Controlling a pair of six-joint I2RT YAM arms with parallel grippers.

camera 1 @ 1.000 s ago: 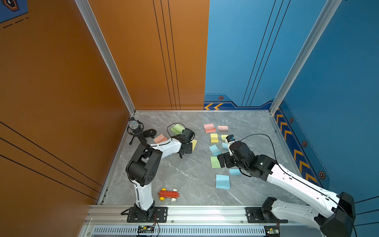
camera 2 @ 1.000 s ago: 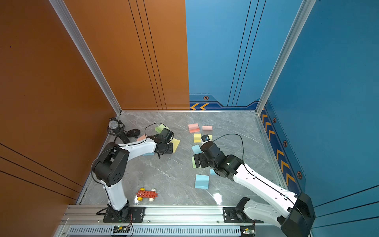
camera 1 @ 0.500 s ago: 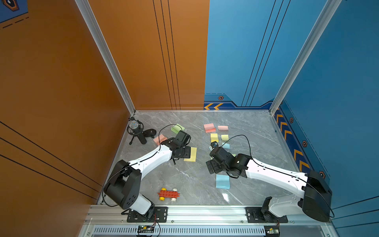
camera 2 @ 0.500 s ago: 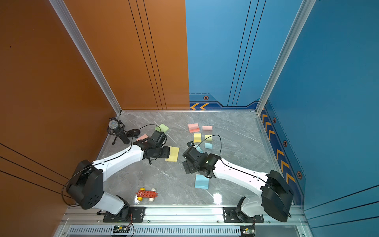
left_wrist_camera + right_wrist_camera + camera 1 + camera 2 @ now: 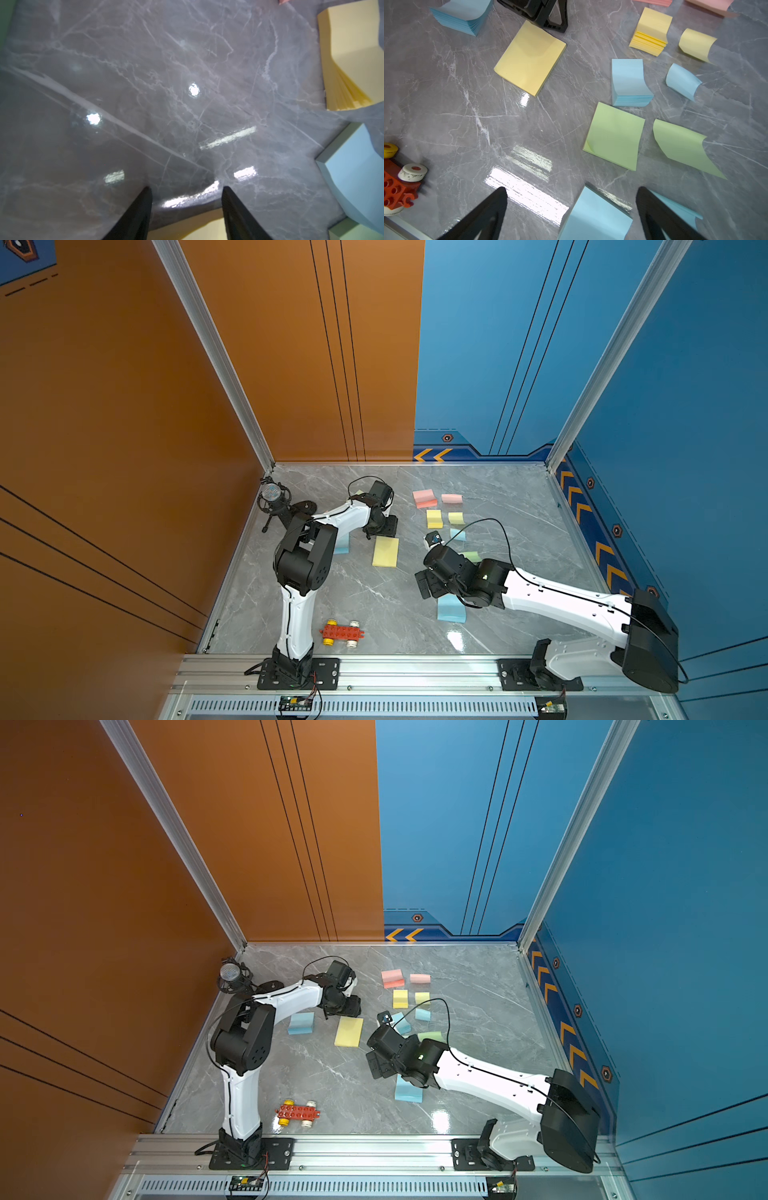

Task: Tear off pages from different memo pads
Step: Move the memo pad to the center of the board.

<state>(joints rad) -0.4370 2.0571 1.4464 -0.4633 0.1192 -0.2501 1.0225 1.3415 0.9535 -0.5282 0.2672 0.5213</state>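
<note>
Left arm now folded back, elbow raised. Left tool [image 5: 186,188] has fingers apart and empty, with the large yellow memo pad [image 5: 385,552] at its 6 o'clock. Right tool [image 5: 572,188] is wide apart over the blue memo pad [image 5: 451,609], loose pages [image 5: 456,517] at its 1 o'clock. Grey marble bench [image 5: 374,605], orange wall [image 5: 291,364], blue wall [image 5: 498,344].

I'm counting nine memo pads [image 5: 614,135] lying out: two yellow [image 5: 529,58] [image 5: 652,31], three blue [image 5: 460,16] [image 5: 629,83] [image 5: 596,216], two green, two pink [image 5: 654,2]. At least five loose pages [image 5: 683,145] are curling nearby: yellow [image 5: 695,44], two blue [image 5: 681,81] [image 5: 683,212], green, pink [image 5: 710,5]. One red toy car [image 5: 341,632], one microphone [image 5: 271,492] and two robot arms [image 5: 297,614] [image 5: 561,601] are sharing the space.
</note>
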